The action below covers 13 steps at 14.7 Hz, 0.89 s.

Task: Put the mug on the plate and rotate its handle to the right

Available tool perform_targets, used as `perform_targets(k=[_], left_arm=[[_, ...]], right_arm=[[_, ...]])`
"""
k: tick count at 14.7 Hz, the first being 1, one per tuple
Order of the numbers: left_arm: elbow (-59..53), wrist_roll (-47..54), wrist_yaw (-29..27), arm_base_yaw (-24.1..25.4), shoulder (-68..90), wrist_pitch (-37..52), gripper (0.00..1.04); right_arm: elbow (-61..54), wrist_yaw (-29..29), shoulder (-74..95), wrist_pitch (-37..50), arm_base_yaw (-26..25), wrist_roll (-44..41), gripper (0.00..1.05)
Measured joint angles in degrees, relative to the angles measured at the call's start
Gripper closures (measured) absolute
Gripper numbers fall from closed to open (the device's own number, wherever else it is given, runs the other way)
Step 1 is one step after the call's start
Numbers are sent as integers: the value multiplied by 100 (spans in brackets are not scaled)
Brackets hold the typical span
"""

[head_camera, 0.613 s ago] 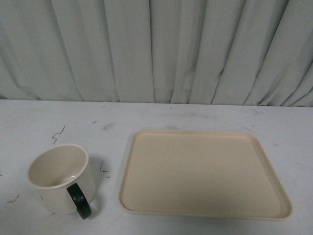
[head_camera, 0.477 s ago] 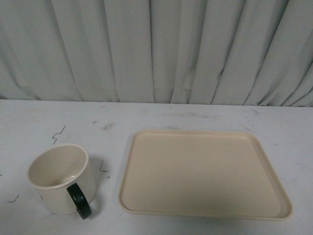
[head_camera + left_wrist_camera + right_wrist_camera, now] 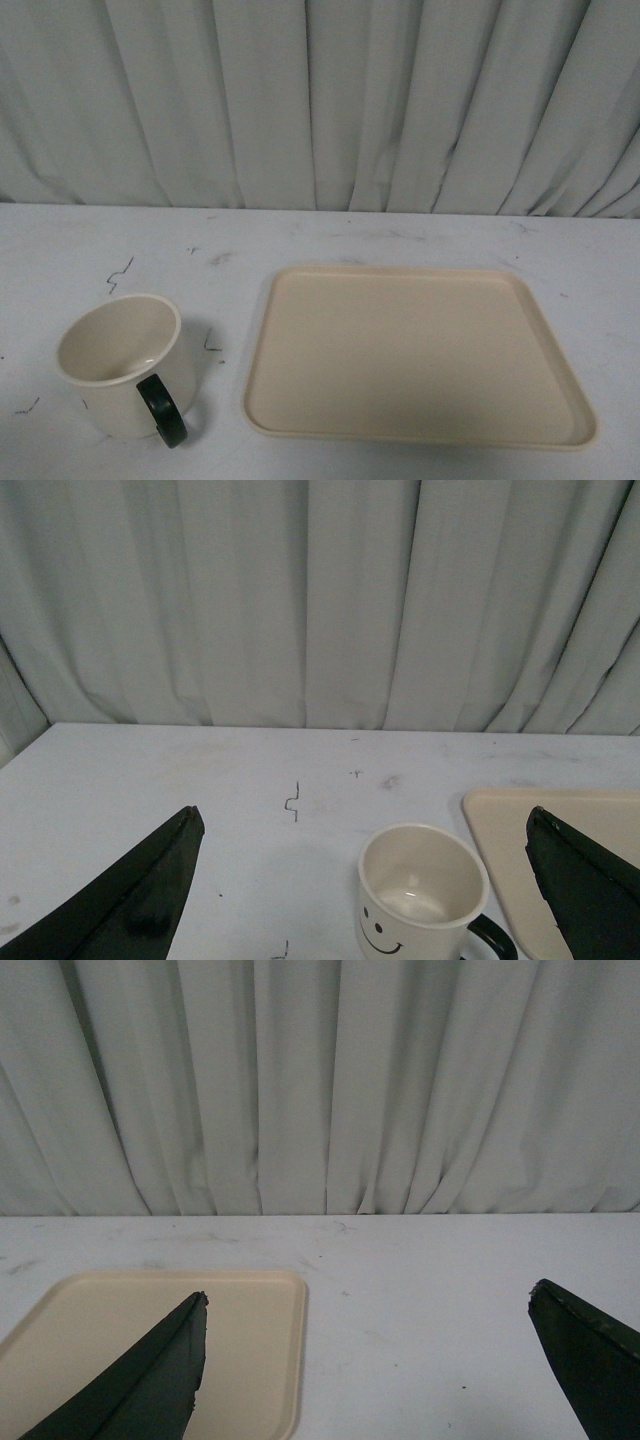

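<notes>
The cream-white mug point(image 3: 125, 362) stands upright on the white table at the front left, empty, its dark green-black handle point(image 3: 162, 410) turned toward the camera and a little right. The beige plate point(image 3: 415, 352) lies flat to its right, empty, a small gap apart. Neither arm shows in the front view. In the left wrist view the mug point(image 3: 420, 905) shows its smiley face, between and beyond my open left gripper point(image 3: 365, 825) fingers, with the plate's corner point(image 3: 515, 835) beside it. My right gripper point(image 3: 368, 1300) is open and empty above the table beside the plate point(image 3: 150, 1350).
A white pleated curtain point(image 3: 320, 100) hangs behind the table's far edge. The table top point(image 3: 120, 250) carries small dark scuff marks. Bare table lies beside the plate in the right wrist view point(image 3: 430, 1300).
</notes>
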Motion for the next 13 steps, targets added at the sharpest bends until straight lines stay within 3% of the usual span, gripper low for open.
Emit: perform_targets(k=[13], left_arm=[[0, 0, 0, 0, 0, 0, 7]], right_arm=[[0, 0, 0, 0, 0, 0, 6]])
